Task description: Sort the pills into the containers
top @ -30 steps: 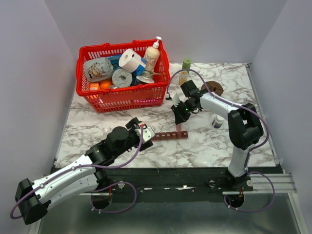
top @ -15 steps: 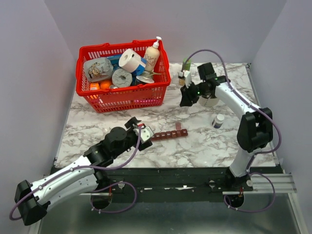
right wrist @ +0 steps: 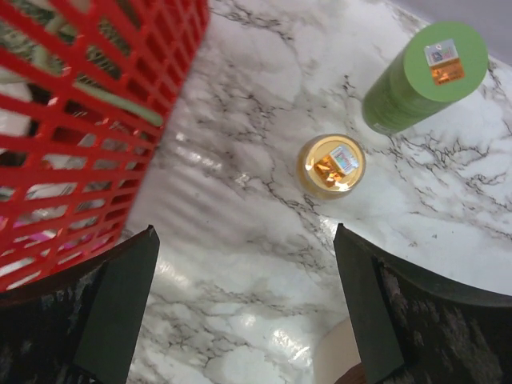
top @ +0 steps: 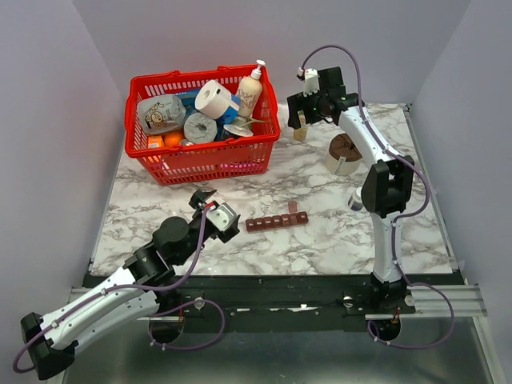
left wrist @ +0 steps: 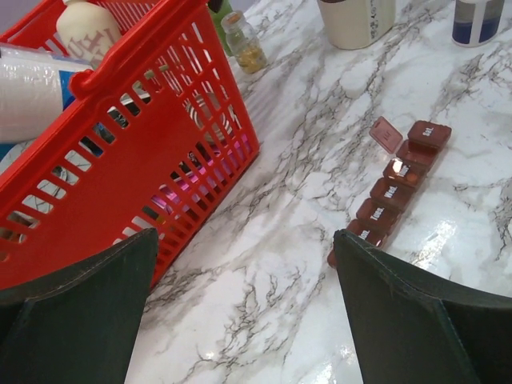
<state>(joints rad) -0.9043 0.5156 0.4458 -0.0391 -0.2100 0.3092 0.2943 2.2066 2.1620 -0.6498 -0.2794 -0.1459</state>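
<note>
The containers (top: 276,222) are a maroon strip of joined compartments lying mid-table, with one lid near its right end (left wrist: 386,134) flipped up. Amber pills (right wrist: 330,166) show inside a small clear bottle (top: 301,134) that stands capped beside the basket's right end. My right gripper (top: 306,118) hangs open high above that bottle; in the right wrist view the right gripper (right wrist: 246,234) holds nothing. My left gripper (top: 214,214) is open and empty, left of the strip. In the left wrist view the left gripper (left wrist: 246,234) has the containers (left wrist: 396,180) just past its right finger.
A red basket (top: 200,160) full of groceries fills the back left. A green-capped bottle (right wrist: 424,80) stands by the small bottle. A white cup with a brown lid (top: 342,152) and a dark white-capped bottle (top: 357,199) stand to the right.
My right gripper has lifted from over the strip's right end, swung to the back above the small bottle, and opened. My left gripper has drawn back left of the strip and opened slightly wider.
</note>
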